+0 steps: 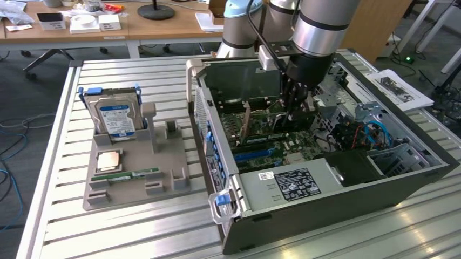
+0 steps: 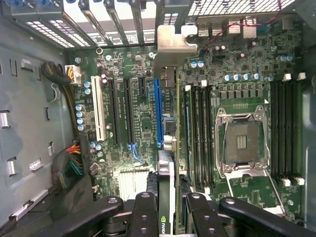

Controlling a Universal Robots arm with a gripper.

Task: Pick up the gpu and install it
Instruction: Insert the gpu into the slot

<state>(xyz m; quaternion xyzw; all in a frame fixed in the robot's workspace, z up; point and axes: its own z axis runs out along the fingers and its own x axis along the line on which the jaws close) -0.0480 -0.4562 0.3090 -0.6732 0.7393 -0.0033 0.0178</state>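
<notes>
the gripper (image 2: 170, 215) is clamped on the gpu (image 2: 177, 128), which hangs edge-on straight below it inside the computer case (image 1: 360, 199). the card's long axis runs parallel to the blue slot (image 2: 158, 113) just beside it, with the silver bracket (image 2: 173, 44) toward the case's slotted wall.

Count: one arm (image 1: 317, 27), one gripper (image 2: 170, 202), one gpu (image 2: 177, 128). One open PC case (image 1: 346, 189), one motherboard (image 2: 143, 123), one CPU socket (image 2: 243, 140), one white slot (image 2: 101, 111), one blue slot (image 2: 158, 113). One grey holder (image 1: 169, 183) carrying one hard drive (image 1: 115, 118), one CPU chip (image 1: 108, 160), one memory stick (image 1: 133, 175).
</notes>
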